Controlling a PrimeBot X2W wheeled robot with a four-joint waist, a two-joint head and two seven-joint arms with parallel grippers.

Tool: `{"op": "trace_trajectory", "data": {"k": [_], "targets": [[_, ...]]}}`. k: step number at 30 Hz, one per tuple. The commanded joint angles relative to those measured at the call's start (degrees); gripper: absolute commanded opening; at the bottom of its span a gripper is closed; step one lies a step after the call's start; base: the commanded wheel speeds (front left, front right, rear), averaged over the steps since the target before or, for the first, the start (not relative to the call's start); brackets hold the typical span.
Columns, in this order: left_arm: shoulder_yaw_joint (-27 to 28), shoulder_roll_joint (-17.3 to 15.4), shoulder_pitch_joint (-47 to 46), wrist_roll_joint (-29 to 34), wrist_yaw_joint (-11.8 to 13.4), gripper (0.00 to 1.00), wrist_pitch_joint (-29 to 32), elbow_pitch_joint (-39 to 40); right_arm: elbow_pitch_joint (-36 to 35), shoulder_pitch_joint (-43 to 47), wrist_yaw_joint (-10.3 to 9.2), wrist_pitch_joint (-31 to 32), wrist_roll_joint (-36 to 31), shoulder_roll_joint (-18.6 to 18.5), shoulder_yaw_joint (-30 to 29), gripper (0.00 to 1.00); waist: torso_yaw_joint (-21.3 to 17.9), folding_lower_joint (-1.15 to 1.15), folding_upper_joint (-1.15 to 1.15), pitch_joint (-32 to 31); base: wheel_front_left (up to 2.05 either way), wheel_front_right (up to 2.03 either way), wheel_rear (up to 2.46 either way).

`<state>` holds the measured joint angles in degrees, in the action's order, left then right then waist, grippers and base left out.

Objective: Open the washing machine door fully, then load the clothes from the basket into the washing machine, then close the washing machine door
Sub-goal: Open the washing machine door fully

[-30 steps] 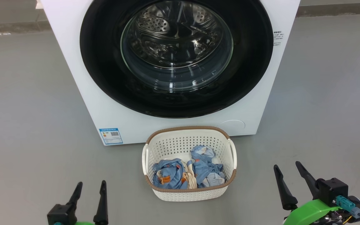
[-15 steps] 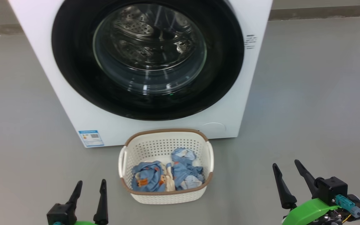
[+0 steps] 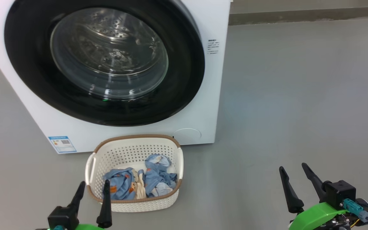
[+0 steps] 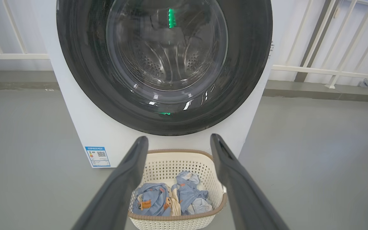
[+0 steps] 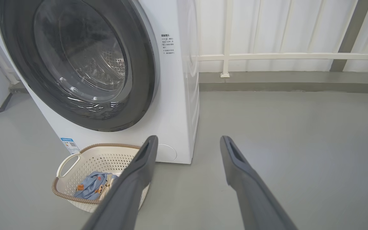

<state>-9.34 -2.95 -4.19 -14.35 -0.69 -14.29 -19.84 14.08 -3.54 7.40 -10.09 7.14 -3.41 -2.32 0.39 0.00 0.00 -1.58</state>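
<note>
A: Is the door (image 3: 184, 80) of the washer (image 3: 211, 95) open?

B: No. It lies shut, flat on the front. It is big, round and black, with a clear glass bowl (image 3: 113, 86) in the middle. Through the glass you can see the shiny drum (image 3: 101, 32) with its little holes.

A: Where is the basket (image 3: 133, 152)?

B: On the grey floor (image 3: 283, 95), just in front of the washer, under the door.

A: And the clothes (image 3: 139, 185)?

B: All in the basket. Two soft blue heaps lie side by side, with some cream cloth and little orange bits.

A: What about the left claw (image 3: 94, 182)?

B: It is low down, by the near left corner of the basket. Its two fingers (image 4: 123, 182) are spread apart and hold nothing. From its own camera the basket shows between them, a bit further off.

A: And the right claw (image 3: 292, 166)?

B: Low on the right side, over bare floor, well apart from the basket. Its fingers (image 5: 243, 179) are spread wide too, with nothing in them.

A: Anything else?

B: A small blue sticker (image 3: 62, 144) sits on the washer's bottom left corner. A round white cap (image 3: 186, 134) sits at the bottom right. Behind the washer, a white rail (image 5: 283, 57) runs along the wall.
</note>
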Motion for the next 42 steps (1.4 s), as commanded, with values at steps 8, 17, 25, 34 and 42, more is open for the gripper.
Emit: {"op": "trace_trajectory", "data": {"k": [8,17,25,34,42], "targets": [[2.2,-0.6,-2.2,0.1,0.1,1.00,-0.7,2.0,-1.9,-2.2,0.09,0.2,-1.0,-0.1,1.4,1.00,0.0,0.00,0.00,0.1,0.33,0.33,-0.67],[2.4,-0.5,-2.1,0.2,0.3,1.00,-0.7,2.2,-2.5,-2.0,0.09,0.8,-1.6,0.0,1.1,1.00,0.0,0.00,0.00,0.2,0.00,0.00,0.00],[2.4,-0.4,-2.2,0.1,0.4,1.00,-0.7,1.7,-2.7,-1.9,0.09,1.1,-1.7,0.1,0.9,1.00,0.0,0.00,0.00,0.2,0.00,0.00,0.00],[2.4,-0.4,-2.3,0.2,0.4,1.00,-0.7,1.4,-2.4,-2.0,0.09,1.3,-1.2,0.2,1.3,0.00,-0.1,0.00,0.00,0.1,0.00,0.00,0.00],[2.4,-0.3,-2.5,0.2,0.5,1.00,-0.7,1.2,-2.2,-2.1,0.09,1.5,-1.2,0.2,1.4,0.00,-0.1,0.00,0.00,0.3,0.00,0.00,0.00]]}}
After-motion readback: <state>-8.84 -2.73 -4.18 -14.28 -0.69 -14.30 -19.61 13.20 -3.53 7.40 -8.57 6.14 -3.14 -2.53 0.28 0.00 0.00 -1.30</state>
